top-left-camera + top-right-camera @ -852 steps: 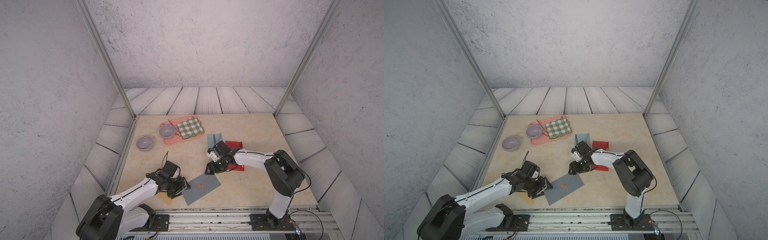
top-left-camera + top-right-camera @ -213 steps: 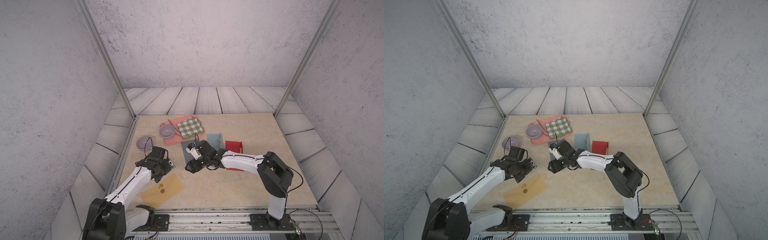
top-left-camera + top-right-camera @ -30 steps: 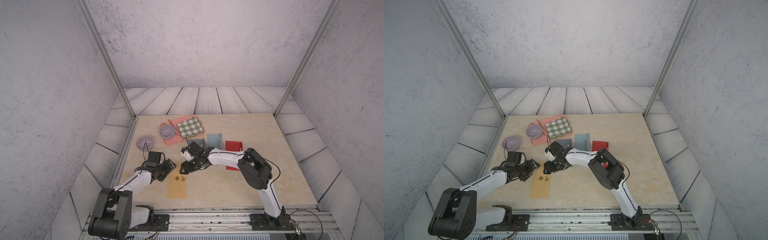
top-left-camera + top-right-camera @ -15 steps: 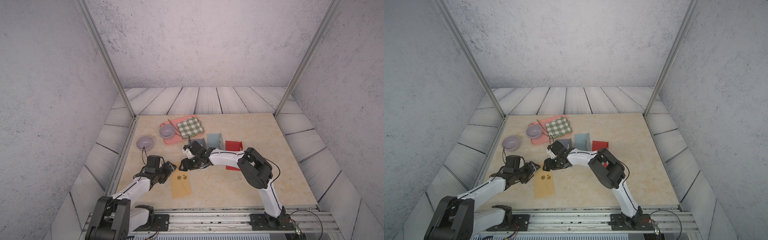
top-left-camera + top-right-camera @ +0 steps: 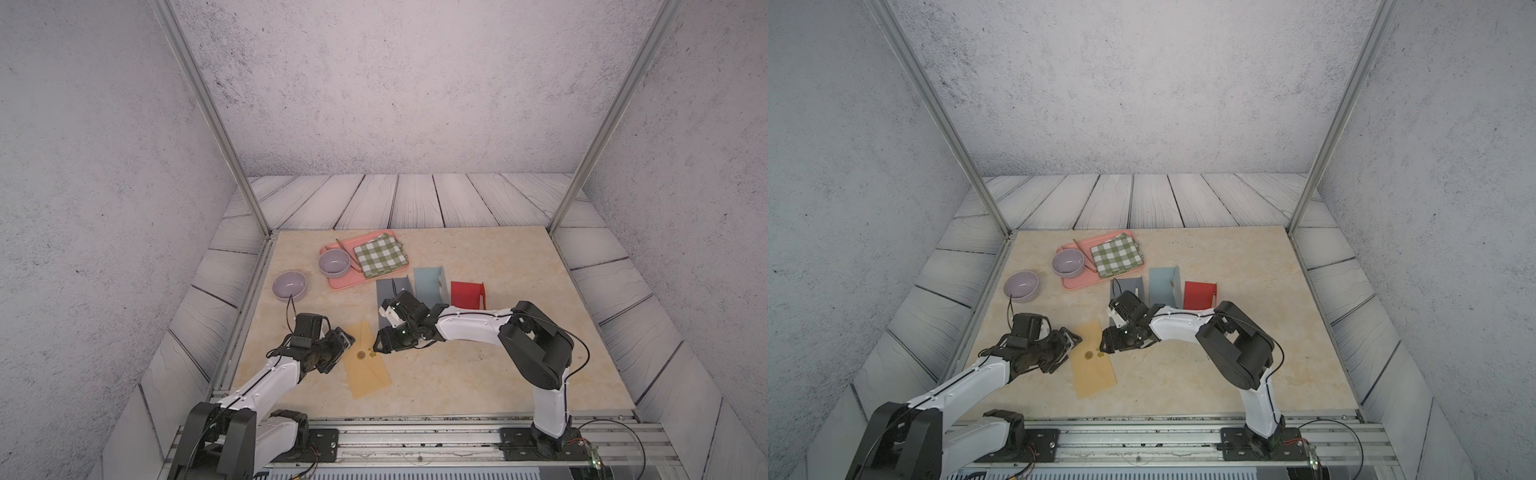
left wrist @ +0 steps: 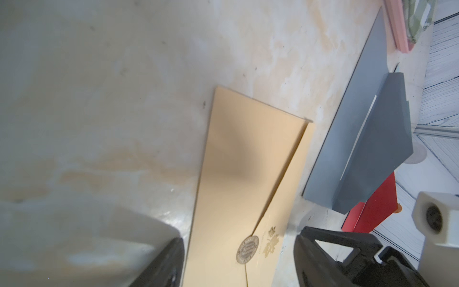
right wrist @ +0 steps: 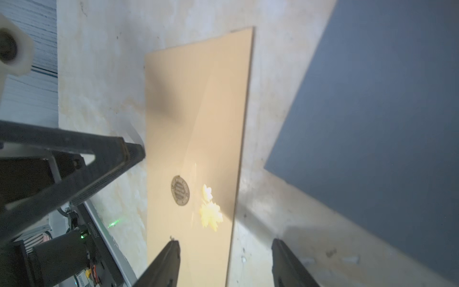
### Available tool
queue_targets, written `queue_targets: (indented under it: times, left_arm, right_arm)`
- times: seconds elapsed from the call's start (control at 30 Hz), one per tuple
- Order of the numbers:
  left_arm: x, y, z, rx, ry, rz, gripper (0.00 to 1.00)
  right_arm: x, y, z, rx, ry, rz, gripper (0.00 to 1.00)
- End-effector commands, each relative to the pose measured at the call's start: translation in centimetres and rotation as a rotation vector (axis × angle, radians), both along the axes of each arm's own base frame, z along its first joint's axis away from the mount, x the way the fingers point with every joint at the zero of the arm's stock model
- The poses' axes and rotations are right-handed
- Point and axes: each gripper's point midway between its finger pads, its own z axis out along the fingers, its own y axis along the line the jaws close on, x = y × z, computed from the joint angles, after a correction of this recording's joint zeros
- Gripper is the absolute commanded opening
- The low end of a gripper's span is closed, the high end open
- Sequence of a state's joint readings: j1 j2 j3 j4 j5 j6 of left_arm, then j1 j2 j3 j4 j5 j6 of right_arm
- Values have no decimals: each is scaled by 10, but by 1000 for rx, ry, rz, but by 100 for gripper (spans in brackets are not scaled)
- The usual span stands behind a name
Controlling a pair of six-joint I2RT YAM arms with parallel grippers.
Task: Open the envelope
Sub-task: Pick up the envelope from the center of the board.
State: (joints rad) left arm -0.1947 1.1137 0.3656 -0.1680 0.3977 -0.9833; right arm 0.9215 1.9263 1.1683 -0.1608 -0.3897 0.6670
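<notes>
Both my jaws spread, empty, flanking envelope; it lies flat, seal intact ahead of right jaws, so pinching may just skid it.

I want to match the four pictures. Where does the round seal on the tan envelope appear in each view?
Top view: the round seal sits on the tan envelope, below and left of the picture's middle.
Top view: the same place, slightly further left.
Left wrist: at the tip of the flap.
Right wrist: near the envelope's middle.
Shared landmark: the gold leaf print beside the seal.
</notes>
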Motion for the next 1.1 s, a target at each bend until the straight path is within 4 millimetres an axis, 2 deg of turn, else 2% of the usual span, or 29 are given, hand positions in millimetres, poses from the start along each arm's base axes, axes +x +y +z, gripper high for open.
queue_targets:
  times: [0.0, 0.2, 0.43, 0.53, 0.7, 0.93, 1.07]
  left_arm:
    - [-71, 18, -46, 95, 283, -15, 75]
    - [-74, 10, -43, 63, 264, -52, 74]
    - [-89, 8, -47, 54, 270, -65, 73]
    - [-91, 4, -44, 33, 266, -72, 73]
    - [-80, -6, -31, 17, 204, -114, 72]
    - [-81, -5, -44, 25, 207, -104, 71]
    - [-87, -4, -52, 18, 226, -94, 71]
  right_arm:
    - [-9, -8, -1, -2, 24, -78, 61]
    - [-40, -11, -14, 2, 80, -126, 58]
    - [-56, -28, -36, -16, 148, -253, 57]
    - [-59, -32, -39, -14, 147, -282, 57]
    - [-60, -24, -40, 11, 154, -269, 57]
    - [-58, -12, -39, 59, 157, -244, 57]
    - [-57, 2, -26, 131, 140, -201, 57]
